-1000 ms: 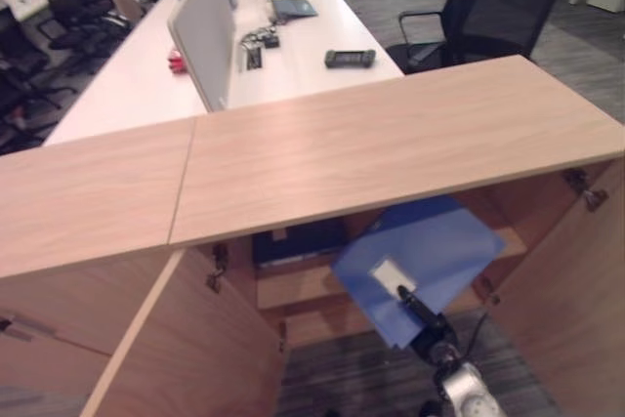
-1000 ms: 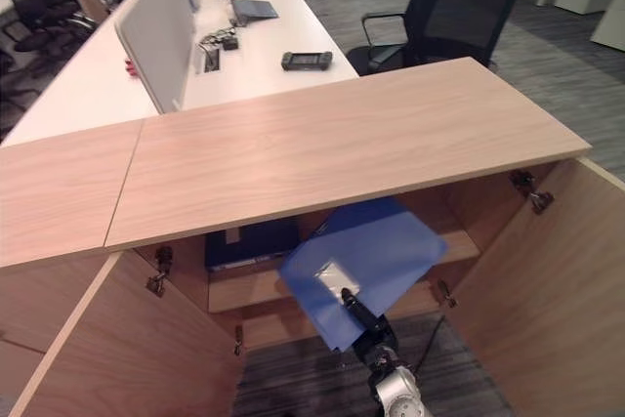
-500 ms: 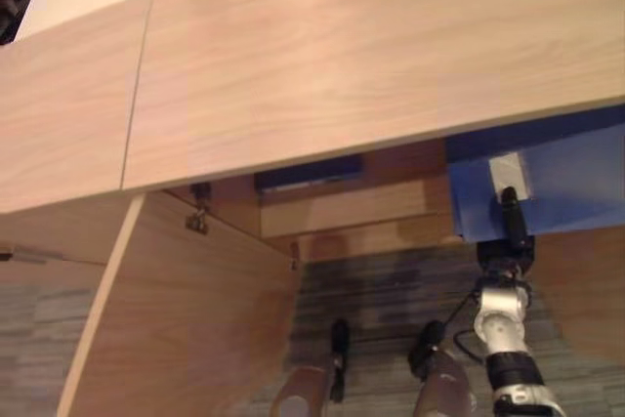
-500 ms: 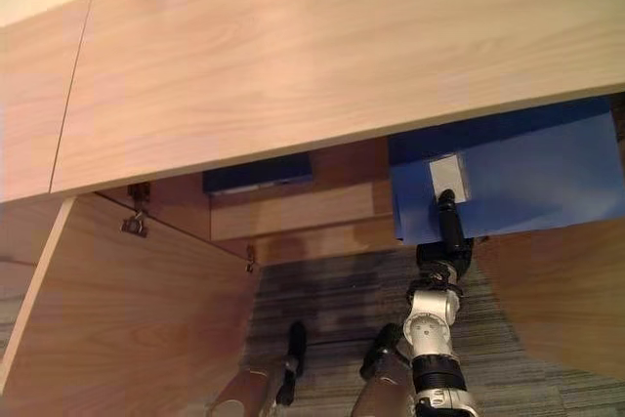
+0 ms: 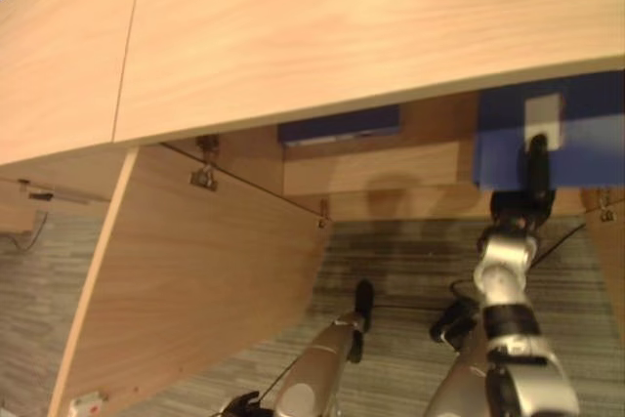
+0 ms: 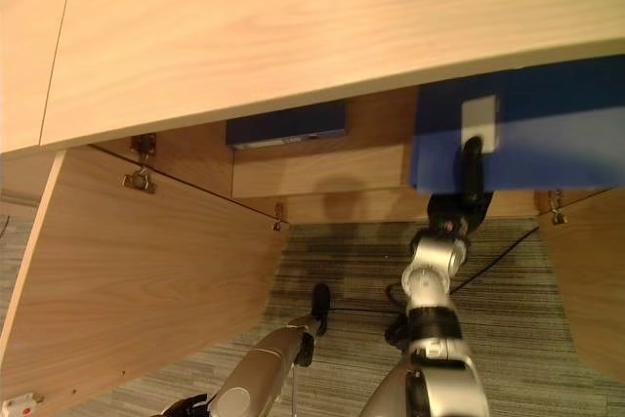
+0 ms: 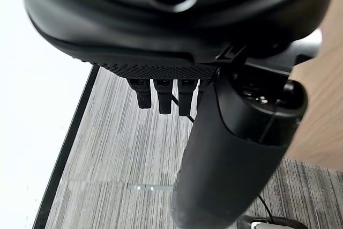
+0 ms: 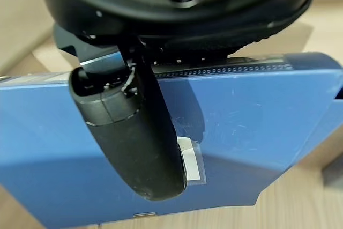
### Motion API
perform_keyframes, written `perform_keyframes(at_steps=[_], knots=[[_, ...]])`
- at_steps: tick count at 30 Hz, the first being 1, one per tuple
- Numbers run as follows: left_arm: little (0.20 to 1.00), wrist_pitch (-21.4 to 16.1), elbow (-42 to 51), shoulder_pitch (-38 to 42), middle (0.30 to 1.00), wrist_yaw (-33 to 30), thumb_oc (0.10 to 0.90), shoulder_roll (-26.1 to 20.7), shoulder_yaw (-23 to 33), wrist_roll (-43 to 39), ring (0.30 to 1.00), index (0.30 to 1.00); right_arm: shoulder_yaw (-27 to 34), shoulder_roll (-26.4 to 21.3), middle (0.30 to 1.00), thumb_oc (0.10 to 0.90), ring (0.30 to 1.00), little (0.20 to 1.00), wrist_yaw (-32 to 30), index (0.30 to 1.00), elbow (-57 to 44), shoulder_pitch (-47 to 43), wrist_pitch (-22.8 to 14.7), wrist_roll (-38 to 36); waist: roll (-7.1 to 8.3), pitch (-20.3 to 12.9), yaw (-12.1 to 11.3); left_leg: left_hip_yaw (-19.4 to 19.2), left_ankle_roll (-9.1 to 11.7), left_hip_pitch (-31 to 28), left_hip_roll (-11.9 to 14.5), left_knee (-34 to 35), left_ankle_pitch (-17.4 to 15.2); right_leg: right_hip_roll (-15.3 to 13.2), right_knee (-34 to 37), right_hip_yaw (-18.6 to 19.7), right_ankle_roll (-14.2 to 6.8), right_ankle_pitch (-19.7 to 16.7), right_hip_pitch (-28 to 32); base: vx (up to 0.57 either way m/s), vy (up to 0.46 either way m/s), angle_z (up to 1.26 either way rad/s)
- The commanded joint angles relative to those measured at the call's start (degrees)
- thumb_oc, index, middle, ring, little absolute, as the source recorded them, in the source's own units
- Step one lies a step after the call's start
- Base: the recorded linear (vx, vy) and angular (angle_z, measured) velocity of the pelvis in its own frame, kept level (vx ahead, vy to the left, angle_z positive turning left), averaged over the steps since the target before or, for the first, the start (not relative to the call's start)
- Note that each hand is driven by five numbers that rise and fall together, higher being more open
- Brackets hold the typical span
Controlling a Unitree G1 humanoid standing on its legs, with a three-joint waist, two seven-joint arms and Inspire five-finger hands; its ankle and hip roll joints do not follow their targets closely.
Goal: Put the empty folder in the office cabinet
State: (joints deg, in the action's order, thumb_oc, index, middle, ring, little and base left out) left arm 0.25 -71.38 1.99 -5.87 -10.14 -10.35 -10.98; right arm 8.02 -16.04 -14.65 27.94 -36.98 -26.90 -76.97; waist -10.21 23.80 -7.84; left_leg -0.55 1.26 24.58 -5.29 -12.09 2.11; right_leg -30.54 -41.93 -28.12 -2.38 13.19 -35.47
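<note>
Two hands show, and the right one carries the work. Its thumb lies on the blue folder's [image 6: 547,144] upper face with the fingers hidden beneath, so the right hand [image 6: 467,192] is pinching the folder by its near edge, beside the white label [image 6: 479,122]; the right wrist view shows the thumb pressed flat across the blue cover close to that label. In the head views the folder sits at about two o'clock, its far part tucked under the long wooden top [image 5: 342,26] of the cabinet and its near edge sticking out past the front. It appears to lie level with the inner shelf [image 5: 371,168], though whether it rests on the board I cannot tell. Another dark blue item [image 6: 285,125] lies on that shelf at about twelve o'clock, well apart from the folder. The cabinet's left door [image 5: 195,271] stands open at nine o'clock. Low at six o'clock the left hand [image 5: 362,302] hangs over the striped carpet [image 5: 410,271], fingers straight and relaxed, gripping nothing. By my reckoning the task is well along: the folder is partly inside, and what remains is to push it fully onto the shelf, let go, and draw the arm out.
</note>
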Motion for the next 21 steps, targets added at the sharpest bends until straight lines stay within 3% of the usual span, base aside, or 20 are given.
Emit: perform_keyframes(at_steps=[1, 9, 12, 15, 21], knots=[[0.900, 1.70, -3.88, -1.91, 0.900, -3.44, 0.800, -5.62, -2.41, -0.05, 0.900, 0.900, -4.24, -4.52, 0.300, 0.400, 0.300, 0.300, 1.74, 0.300, -6.55, -9.13, -2.37, 5.51, 0.42, -3.58, -1.48, 0.82, -1.23, 1.58, -1.53, -2.39, -7.51, -0.35, 4.86, 6.46, -5.56, -6.49, 1.74, -0.05, -0.004, 0.12], [0.900, 2.12, -3.51, 0.55, 0.900, -4.56, 0.800, -5.48, -4.76, 0.83, 0.900, 0.900, -6.03, -7.72, 0.300, 0.400, 0.300, 0.300, -1.07, 0.300, -10.30, -16.05, -4.37, 7.77, 0.01, -3.54, -1.26, -0.75, -2.43, 10.24, -4.06, -10.20, -10.18, -3.78, -2.50, 11.84, -5.23, -4.01, -6.85, -0.03, 0.018, 0.15], [0.900, 0.66, -0.57, -4.74, 0.900, -5.58, 0.800, -4.88, -5.87, 2.27, 0.900, 0.900, -3.94, -10.55, 0.300, 0.400, 0.300, 0.300, -0.63, 0.300, -10.14, -15.53, -4.81, 7.39, -0.57, -3.09, -3.22, 0.02, -2.88, 11.77, -4.72, -10.85, -10.22, -4.47, -3.60, 11.98, -5.37, -3.86, -7.96, -0.03, -0.040, -0.02], [0.900, -0.45, 1.60, -6.26, 0.900, -4.75, 0.800, -6.50, -9.27, 2.56, 0.900, 0.900, -6.46, -16.80, 0.300, 0.400, 0.300, 0.300, -1.06, 0.300, -2.79, -22.23, -4.08, 5.85, -1.02, -1.97, -4.32, -0.19, -2.73, 13.80, -5.06, -12.42, -10.37, -4.61, -5.05, 13.60, -5.52, -3.41, -9.95, -0.06, -0.051, 0.16], [0.900, -0.06, 0.79, -4.30, 0.900, -5.17, 0.800, -6.71, -11.38, 2.86, 0.900, 0.900, -7.82, -20.60, 0.300, 0.400, 0.300, 0.300, -2.66, 0.300, 4.46, -28.80, -3.23, 3.90, -1.29, -0.44, -4.97, -0.89, -2.61, 18.28, -4.90, -16.44, -11.15, -4.84, -7.96, 15.61, -5.07, -2.38, -13.94, -0.03, -0.047, 0.02]])
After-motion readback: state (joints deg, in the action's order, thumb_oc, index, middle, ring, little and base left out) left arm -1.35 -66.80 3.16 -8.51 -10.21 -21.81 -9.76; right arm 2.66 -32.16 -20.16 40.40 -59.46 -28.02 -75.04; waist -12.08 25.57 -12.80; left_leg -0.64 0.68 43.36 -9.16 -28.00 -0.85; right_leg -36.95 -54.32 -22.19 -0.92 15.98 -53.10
